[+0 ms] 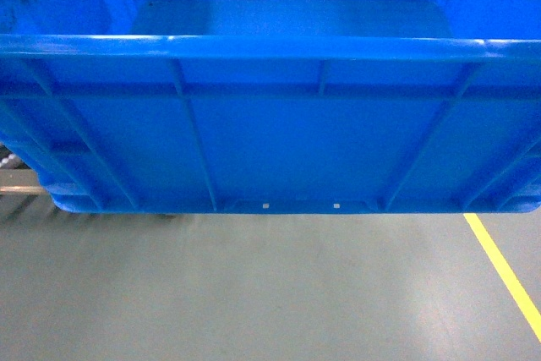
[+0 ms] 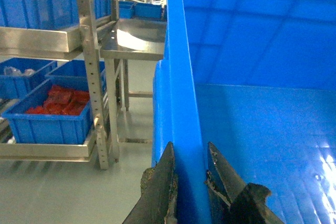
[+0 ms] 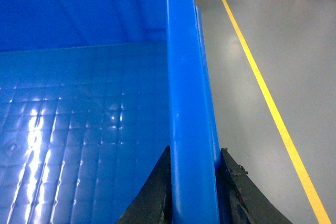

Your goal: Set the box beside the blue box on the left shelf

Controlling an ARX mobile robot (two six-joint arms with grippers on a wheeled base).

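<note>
While the head camera sees little beyond one large blue box (image 1: 287, 141), its ribbed near wall fills that view, hanging above the grey floor (image 1: 254, 293) with two small pale holes in the notch at its base edge. One yellow line (image 1: 505, 272) crosses the floor at the right. Two grippers hold the box, one on each side wall. The left gripper (image 2: 190, 182) has its two dark fingers (image 2: 164, 182) clamped across the box's left rim, one outside and one inside. The right gripper (image 3: 193, 182) likewise pinches the right rim between its two fingers (image 3: 157, 187). The box's smooth inside shows nothing in it. In the left wrist view, a metal rack (image 2: 94, 77) stands to the left of the box and apart from it, with one steel table (image 2: 134, 43) behind. Low on the rack sit two smaller blue bins (image 2: 47, 119), the nearer one holding red items (image 2: 60, 100); more blue crates (image 2: 37, 3) sit higher up, too cropped to count.
</note>
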